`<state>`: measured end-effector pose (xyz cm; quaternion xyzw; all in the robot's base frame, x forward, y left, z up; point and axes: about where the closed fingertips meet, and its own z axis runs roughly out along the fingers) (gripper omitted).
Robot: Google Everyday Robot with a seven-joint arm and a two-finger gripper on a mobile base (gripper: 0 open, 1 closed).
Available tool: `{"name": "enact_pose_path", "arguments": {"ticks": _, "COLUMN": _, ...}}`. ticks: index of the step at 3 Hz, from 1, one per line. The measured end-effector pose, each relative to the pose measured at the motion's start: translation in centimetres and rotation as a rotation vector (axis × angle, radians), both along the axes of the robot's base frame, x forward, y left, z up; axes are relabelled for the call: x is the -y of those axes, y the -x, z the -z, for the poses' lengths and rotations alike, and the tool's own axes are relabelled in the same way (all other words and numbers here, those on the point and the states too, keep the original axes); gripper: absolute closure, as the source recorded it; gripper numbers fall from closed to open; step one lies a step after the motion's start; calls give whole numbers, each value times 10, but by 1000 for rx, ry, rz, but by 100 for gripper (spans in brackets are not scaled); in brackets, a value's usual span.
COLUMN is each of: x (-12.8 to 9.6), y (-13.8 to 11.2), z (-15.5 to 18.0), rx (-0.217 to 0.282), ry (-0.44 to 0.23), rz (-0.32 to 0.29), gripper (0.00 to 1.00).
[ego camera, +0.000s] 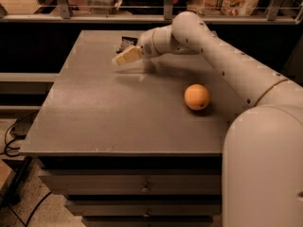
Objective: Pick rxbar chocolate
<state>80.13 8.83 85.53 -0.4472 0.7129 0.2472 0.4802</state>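
Camera view: rxbar chocolate (127,42) flat on table (94,108), just beyond gripper (126,57), partly hidden behind it. Gripper low over tabletop, nosing toward bar; clenched or released, cannot tell. Bar probably not grasped yet, so grasp and lift left to do. Orange fruit (197,97) well apart, back toward arm's base. No container on top; drawers (142,183) beneath shut, contents unseen.

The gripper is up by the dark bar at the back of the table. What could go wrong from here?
The chocolate bar lies flat near the far edge of the table, partly hidden by the gripper; a nudge might push it off. Lying flat, it may be hard to grasp. The orange sits loose near the arm and could roll if brushed.
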Motion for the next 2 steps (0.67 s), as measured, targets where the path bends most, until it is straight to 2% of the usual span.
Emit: {"name": "enact_pose_path", "arguments": {"ticks": 2, "x": -25, "y": -26, "z": 12, "rx": -28, "ry": -36, "rz": -13, "gripper": 0}}
